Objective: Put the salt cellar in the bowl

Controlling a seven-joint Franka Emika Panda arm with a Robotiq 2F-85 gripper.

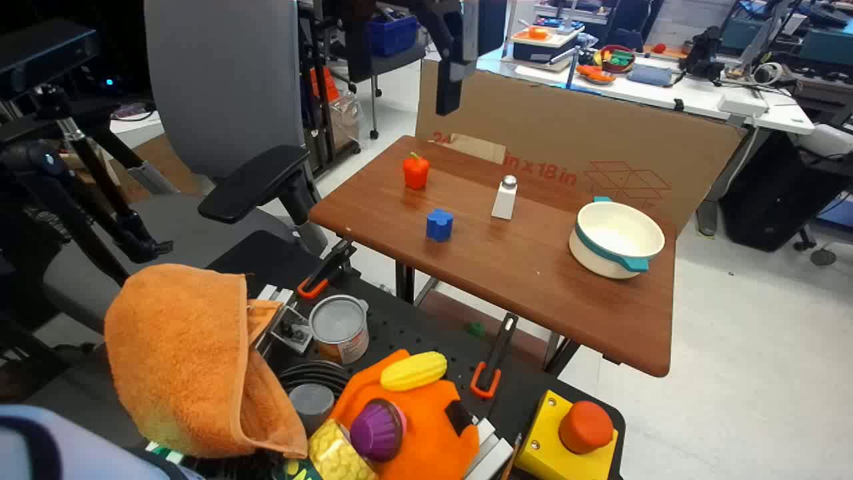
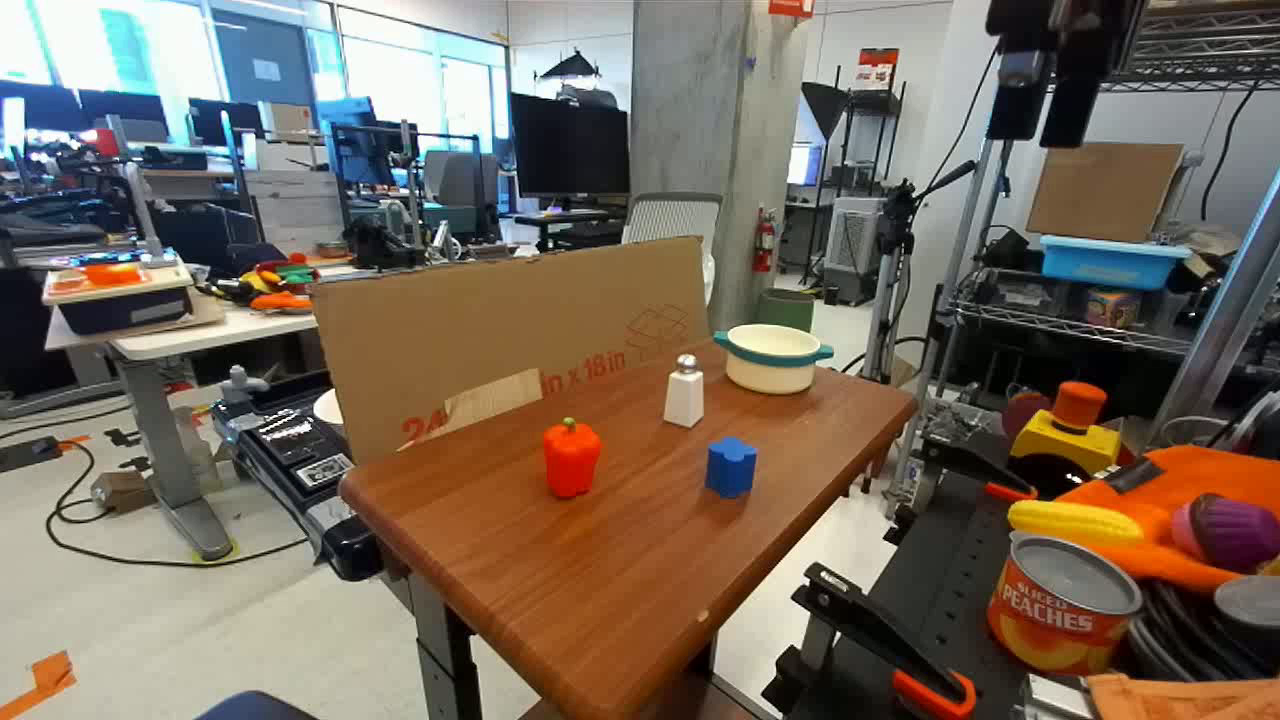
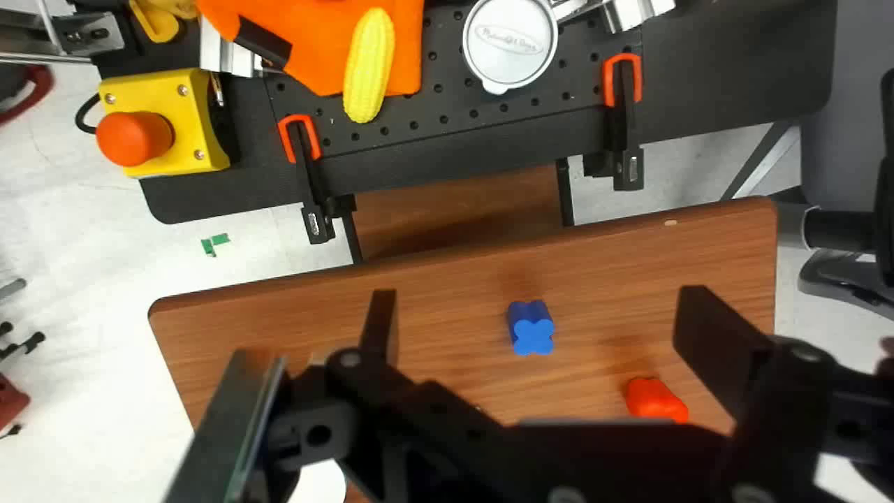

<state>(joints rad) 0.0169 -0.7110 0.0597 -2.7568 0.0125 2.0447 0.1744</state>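
Wrist view shows the claw (image 3: pixel 538 311) spread wide, its fingers (image 3: pixel 719 346) at nine and three o'clock of the blue block (image 3: pixel 532 328), which rests on the brown table (image 3: pixel 447 314) well below. In an exterior view, the white salt cellar (image 1: pixel 504 203) stands upright on that table, apart from the bowl (image 1: pixel 617 237), which sits toward four o'clock of it; the blue block lies toward eight o'clock, the red pepper (image 1: pixel 416 173) toward ten.

Bright windows (image 2: pixel 385 75), grey pillar (image 2: pixel 688 120)
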